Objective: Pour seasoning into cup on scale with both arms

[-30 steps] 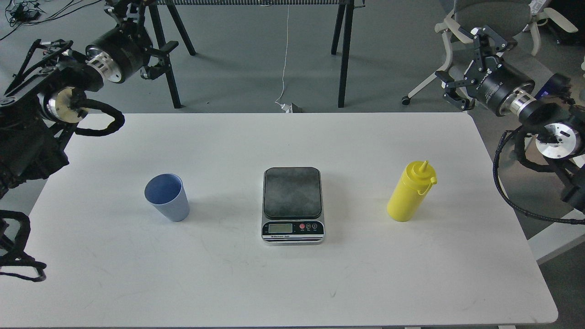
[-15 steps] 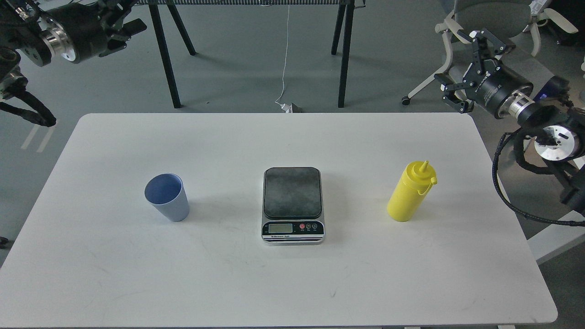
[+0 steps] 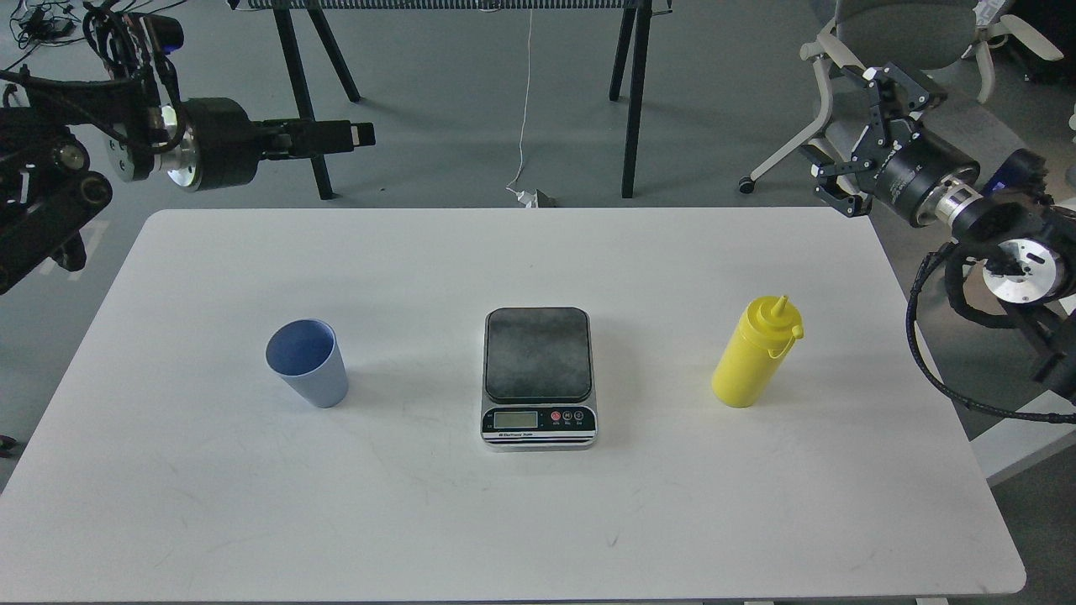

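The light-blue cup (image 3: pixel 307 363) stands upright on the left part of the white table (image 3: pixel 538 521). Nothing rests on the dark platform of the scale (image 3: pixel 538 353) at the table's middle. The yellow seasoning bottle (image 3: pixel 755 353) stands upright on the right, cap on. My left gripper (image 3: pixel 340 134) hovers beyond the table's far left edge, pointing right, high above and behind the cup; I see it edge-on, so its fingers merge. Off the far right corner, well behind the bottle, my right gripper (image 3: pixel 845 139) is open and holds nothing.
Black stand legs (image 3: pixel 632 92) and a white cable (image 3: pixel 525 101) are on the floor behind the table. An office chair (image 3: pixel 904 34) sits behind my right arm. My right arm's cable loop (image 3: pixel 925 336) hangs beside the table's right edge.
My left arm has swung down and rightward; its gripper now points right, near the table's far left edge. The right gripper shifted slightly. Cup, scale and bottle have not moved.
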{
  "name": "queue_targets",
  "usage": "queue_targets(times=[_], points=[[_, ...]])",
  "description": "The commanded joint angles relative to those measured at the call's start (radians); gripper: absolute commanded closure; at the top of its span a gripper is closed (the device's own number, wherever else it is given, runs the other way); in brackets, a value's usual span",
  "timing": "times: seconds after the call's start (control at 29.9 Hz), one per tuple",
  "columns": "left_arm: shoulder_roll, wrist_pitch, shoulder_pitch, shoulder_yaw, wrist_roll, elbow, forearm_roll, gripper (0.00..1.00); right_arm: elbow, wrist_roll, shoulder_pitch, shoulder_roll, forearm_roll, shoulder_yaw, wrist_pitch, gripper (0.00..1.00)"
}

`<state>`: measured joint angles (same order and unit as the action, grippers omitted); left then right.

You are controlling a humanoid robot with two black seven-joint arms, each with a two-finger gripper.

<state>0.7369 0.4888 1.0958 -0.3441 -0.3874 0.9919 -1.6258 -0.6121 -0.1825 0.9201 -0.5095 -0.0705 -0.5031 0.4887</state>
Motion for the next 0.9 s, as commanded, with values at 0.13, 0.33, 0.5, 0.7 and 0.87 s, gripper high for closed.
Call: queue_targets(times=[0.13,0.33,0.5,0.7,0.87], points=[[0.036,0.0,0.001,0.198,-0.057,0.007,-0.156,0.01,0.0,0.0,-0.015,0.0,0.0,-0.006,0.0,0.01],[0.075,0.0,0.004,0.257,-0.093,0.007,-0.196,0.01,-0.002,0.0,-0.02,0.0,0.0,-0.005,0.0,0.01],[0.091,-0.045,0.003,0.306,-0.101,0.008,-0.365,0.01,-0.002,0.0,-0.023,0.0,0.0,-0.006,0.0,0.01],[0.087,-0.07,0.003,0.32,-0.101,0.005,-0.37,0.01,-0.002,0.0,-0.027,0.002,0.0,-0.006,0.0,0.01],[0.081,-0.065,0.004,0.318,-0.101,0.004,-0.37,0.01,-0.002,0.0,-0.033,0.002,0.0,-0.006,0.0,0.01]])
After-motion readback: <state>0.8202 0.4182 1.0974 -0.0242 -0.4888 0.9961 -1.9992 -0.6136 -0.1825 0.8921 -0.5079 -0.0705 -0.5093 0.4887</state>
